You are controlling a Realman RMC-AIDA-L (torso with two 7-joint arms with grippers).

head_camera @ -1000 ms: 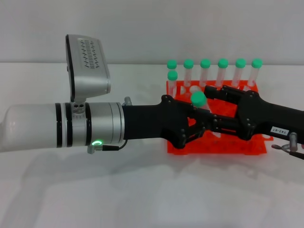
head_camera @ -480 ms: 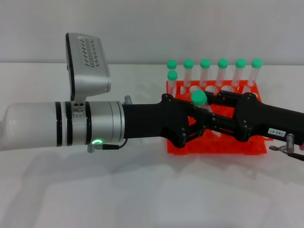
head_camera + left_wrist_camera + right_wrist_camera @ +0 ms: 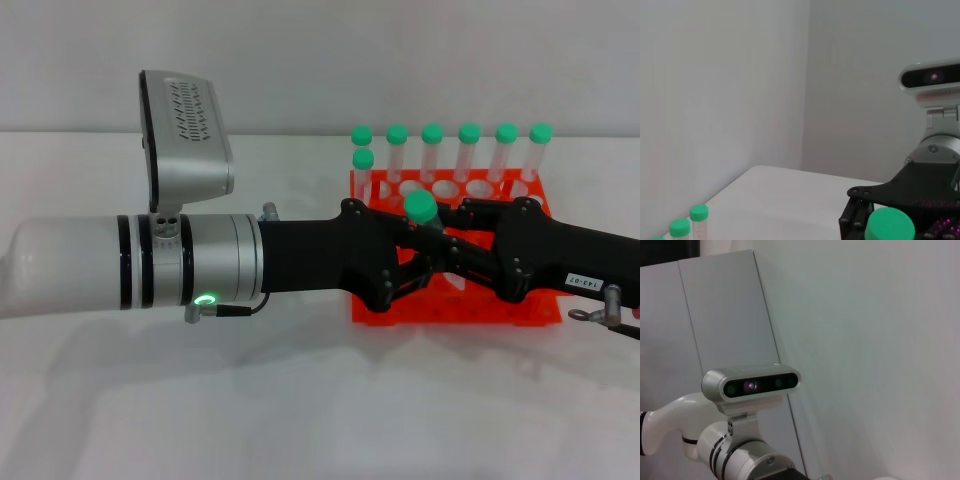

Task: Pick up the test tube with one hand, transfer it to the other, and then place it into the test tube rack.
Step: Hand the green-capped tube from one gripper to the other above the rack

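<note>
Seven slim clear tubes with round green caps [image 3: 450,132] stand upright along the far rows of the test tube rack [image 3: 455,305], a bright orange-red plastic grid of round holes on the pale matte worktop [image 3: 300,400]. The left hand [image 3: 385,262], glossy black on a thick silver-white forearm with black rings, meets the right hand [image 3: 500,250], black-forearmed with a small white label, directly above the rack's front half. The left fingers are closed narrowly around the test tube [image 3: 421,208], held tilted, its green cap poking up; the right fingers are still closing on it. Bare worktop lies in front.
</note>
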